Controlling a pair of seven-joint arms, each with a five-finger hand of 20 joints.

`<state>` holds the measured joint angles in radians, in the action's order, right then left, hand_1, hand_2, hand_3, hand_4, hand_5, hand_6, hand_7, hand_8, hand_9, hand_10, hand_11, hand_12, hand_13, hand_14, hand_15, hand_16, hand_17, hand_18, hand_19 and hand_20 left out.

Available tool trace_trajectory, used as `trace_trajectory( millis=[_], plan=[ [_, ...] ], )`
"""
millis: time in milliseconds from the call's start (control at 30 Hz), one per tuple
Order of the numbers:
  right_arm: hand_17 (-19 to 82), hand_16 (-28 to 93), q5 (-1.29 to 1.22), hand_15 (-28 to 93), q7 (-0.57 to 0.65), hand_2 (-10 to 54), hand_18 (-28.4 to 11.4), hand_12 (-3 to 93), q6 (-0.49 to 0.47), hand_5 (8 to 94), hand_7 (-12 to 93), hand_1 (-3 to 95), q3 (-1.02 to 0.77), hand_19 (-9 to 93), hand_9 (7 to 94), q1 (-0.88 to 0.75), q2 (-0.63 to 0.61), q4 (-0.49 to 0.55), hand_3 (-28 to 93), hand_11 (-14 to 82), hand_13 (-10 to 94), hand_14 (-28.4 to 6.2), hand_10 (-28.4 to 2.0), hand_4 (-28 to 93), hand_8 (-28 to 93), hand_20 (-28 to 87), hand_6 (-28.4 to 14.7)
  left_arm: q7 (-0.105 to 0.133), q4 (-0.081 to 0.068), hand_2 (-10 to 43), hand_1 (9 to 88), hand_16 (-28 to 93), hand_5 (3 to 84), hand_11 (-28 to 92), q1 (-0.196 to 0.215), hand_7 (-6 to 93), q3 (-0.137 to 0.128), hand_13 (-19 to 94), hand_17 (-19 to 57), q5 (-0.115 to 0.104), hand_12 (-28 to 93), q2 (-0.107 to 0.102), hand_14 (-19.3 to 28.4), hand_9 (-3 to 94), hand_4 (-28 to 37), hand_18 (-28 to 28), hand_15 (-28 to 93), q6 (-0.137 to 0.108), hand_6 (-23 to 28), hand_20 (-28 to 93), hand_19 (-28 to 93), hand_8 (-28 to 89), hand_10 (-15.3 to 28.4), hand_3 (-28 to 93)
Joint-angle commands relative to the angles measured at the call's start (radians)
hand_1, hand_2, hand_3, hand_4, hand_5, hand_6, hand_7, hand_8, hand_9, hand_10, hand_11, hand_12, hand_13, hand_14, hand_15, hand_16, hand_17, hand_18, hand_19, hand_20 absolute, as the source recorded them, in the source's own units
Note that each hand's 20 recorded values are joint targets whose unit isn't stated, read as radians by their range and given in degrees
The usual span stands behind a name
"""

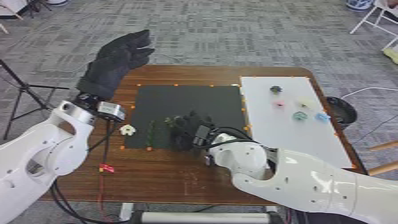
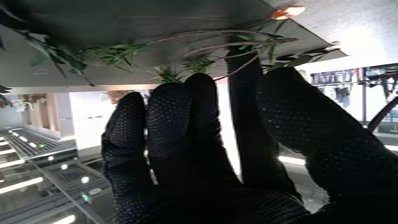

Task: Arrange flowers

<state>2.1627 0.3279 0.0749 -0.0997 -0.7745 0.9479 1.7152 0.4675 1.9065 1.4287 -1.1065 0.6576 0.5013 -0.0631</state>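
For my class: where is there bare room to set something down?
White sheet, between teal flower, blue flower and right arm; black mat, beyond the right hand. Crowded: the mat's near part, around that hand and green stem.

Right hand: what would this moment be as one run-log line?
right hand: by green stems, black mat | left hand: raised, open | flowers: on white sheet

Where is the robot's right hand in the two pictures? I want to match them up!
Head view: the right hand is over the near part of the black mat, beside the green stems.
Right wrist view: it is big and close, its fingers pointing up towards leafy stems.
Shared landmark: the black mat.
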Motion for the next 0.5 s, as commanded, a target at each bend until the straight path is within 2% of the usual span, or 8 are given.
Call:
trace_trajectory(
  millis=[33,500],
  plan=[
    [14,37,0.009,85,0.008,6.6,-20.2,54.9,0.000,56.0,23,26.1,-0.005,76,37.1,-0.015,-0.016,-0.006,93,60.6,36,-16.4,-17.0,-11,-15,56,3.2,0.014,0.015,-2.4,25.2,6,29.2,19,0.006,18.2,-0.010,18,-9.9,-0.002,20,-0.008,13.1,22.2,-25.3,19.9,28,-0.016,2.6,14,38,-8,10.7,68],
    [15,37,0.009,85,0.005,6.0,-20.2,54.2,0.016,56.0,23,25.8,-0.019,76,37.3,-0.023,-0.009,-0.001,93,61.2,36,-16.4,-17.2,-13,-15,56,3.2,0.007,0.008,-2.5,25.2,6,29.2,19,-0.012,18.2,0.006,18,-10.0,-0.002,20,0.001,13.1,22.1,-25.4,19.9,27,-0.016,2.6,14,37,-8,10.6,68]
  ],
)
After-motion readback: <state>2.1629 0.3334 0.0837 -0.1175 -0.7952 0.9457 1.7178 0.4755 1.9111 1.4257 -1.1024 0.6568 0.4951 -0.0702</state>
